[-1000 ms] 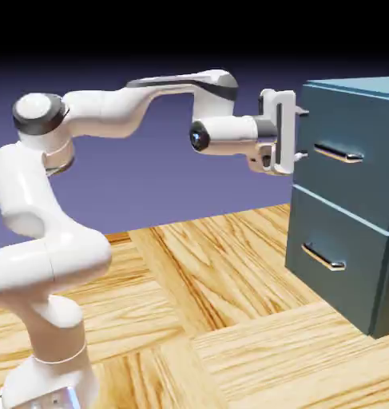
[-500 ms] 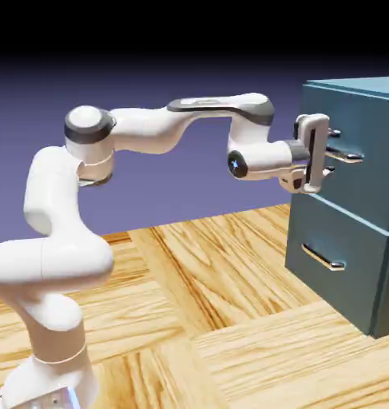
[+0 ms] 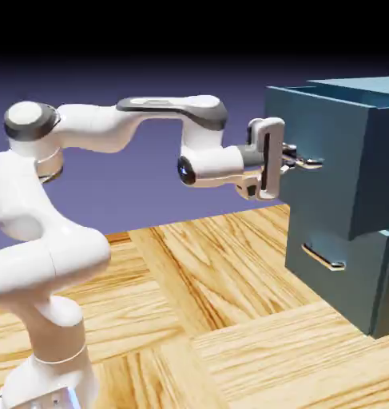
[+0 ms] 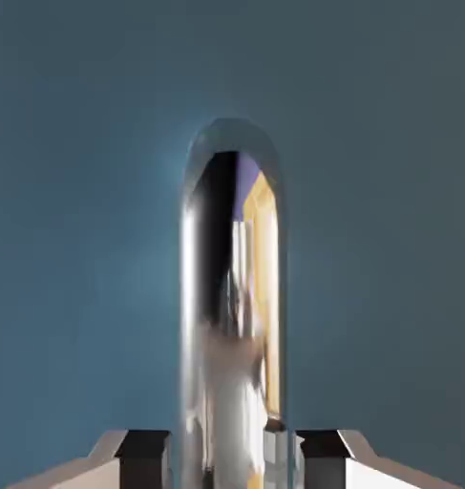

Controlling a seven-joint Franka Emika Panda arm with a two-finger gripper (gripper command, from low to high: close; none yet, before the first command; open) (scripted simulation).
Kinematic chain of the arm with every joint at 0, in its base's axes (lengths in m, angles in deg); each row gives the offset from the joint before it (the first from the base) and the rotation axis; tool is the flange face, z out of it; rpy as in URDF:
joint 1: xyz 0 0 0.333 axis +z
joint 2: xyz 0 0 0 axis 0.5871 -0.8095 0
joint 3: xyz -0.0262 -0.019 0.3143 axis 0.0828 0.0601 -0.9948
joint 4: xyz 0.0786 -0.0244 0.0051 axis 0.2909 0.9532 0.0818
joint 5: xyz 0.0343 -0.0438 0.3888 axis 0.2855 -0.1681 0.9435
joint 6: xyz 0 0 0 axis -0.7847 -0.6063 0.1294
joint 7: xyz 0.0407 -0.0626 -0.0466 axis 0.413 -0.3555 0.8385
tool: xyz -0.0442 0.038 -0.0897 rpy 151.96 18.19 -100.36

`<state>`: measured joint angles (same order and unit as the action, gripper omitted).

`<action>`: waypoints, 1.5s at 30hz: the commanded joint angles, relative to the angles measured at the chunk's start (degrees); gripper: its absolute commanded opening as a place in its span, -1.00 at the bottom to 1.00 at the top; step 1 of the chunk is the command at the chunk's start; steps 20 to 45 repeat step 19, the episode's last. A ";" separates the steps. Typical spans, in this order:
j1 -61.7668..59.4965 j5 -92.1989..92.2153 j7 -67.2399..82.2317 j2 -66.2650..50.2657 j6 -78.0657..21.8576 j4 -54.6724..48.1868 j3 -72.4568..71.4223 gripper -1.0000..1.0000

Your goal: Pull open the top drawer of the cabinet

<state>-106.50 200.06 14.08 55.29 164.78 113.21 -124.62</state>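
Observation:
The teal-blue cabinet [image 3: 385,264] stands at the right of the exterior view. Its top drawer [image 3: 325,172] juts out toward the arm, well proud of the lower drawer front. My gripper [image 3: 295,163] is shut on the top drawer's silver bar handle [image 3: 307,163]. In the hand view the handle [image 4: 233,287] fills the middle as a shiny upright bar. It runs down between my two grey fingertips [image 4: 140,449] at the bottom edge, and the teal drawer front [image 4: 73,239] lies behind it.
The lower drawer [image 3: 333,260] is closed, with its own silver handle [image 3: 323,257]. The cabinet and the arm's base stand on a wooden table [image 3: 229,319]. The white arm spans from the lower left across to the cabinet.
The gripper reached the top drawer's handle and shut on it. It then drew back to the left, and the drawer slid out of the cabinet with it.

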 commanded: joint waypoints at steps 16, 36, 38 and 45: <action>30.39 -7.26 -4.13 10.85 7.10 22.45 14.94 1.00; 34.54 -8.64 -4.89 12.54 9.38 24.53 16.43 1.00; 34.54 -8.64 -4.89 12.54 9.38 24.53 16.43 1.00; 34.54 -8.64 -4.89 12.54 9.38 24.53 16.43 1.00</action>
